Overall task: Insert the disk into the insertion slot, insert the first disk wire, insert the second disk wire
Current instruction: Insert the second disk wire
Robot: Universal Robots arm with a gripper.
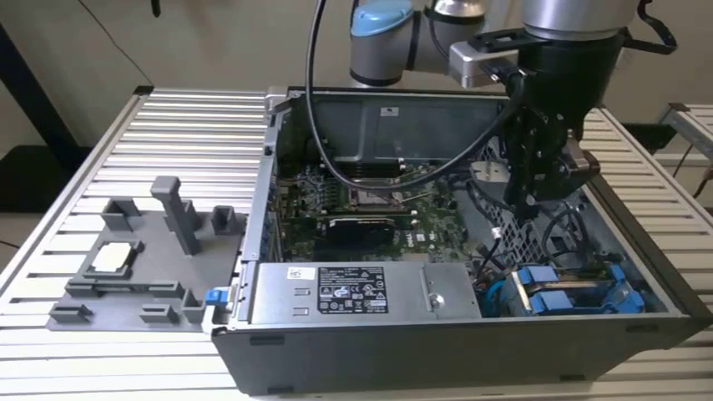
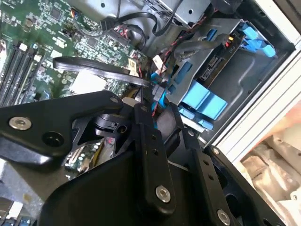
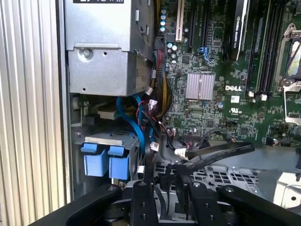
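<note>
The disk (image 1: 568,294), in its bright blue frame, lies inside the insertion slot (image 1: 507,234), the grey sheet-metal bay in the case corner at the exterior view's lower right. Its blue end tabs (image 3: 106,162) face outward, and the disk (image 2: 202,96) shows in both wire-crowded wrist views. My gripper (image 1: 533,205) hangs inside the case just above the bay. Its black fingers (image 3: 142,188) stand part open with no plug between them. The blue disk wires run beyond the fingertips. A flat black wire (image 3: 221,153) lies loose beside the bay.
The silver power-supply box (image 1: 356,292) sits beside the bay. The green motherboard (image 1: 368,200) fills the case floor behind it. A light grey fixture tray (image 1: 134,259) rests on the ribbed table at the exterior view's left. Case walls close in around the gripper.
</note>
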